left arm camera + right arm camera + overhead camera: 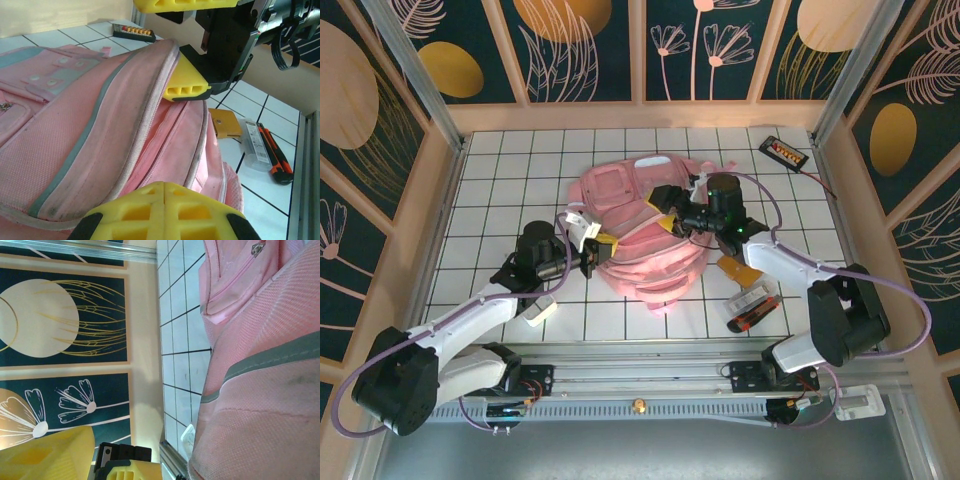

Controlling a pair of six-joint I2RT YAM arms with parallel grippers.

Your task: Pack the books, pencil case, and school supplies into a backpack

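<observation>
The pink backpack [638,205] [75,125] [265,405] lies flat mid-table. My left gripper [604,250] [165,202] is shut at the backpack's left edge, and I see nothing between its fingers. My right gripper [668,212] [185,45] hangs open over the backpack's right side. Its lower yellow finger [187,85] touches the rim of the top flap. One of its fingers [45,455] shows at the lower left of the right wrist view. An orange-brown notebook [732,268] [226,123] and a clear wrapped pack [752,299] [255,145] lie right of the backpack. The pencil case is out of view.
An orange-and-black utility knife [752,320] [277,157] lies beside the clear pack. A black device with orange buttons [785,151] [132,32] sits at the far right corner. A small white item [541,310] [187,437] rests by my left arm. Panel walls enclose the table.
</observation>
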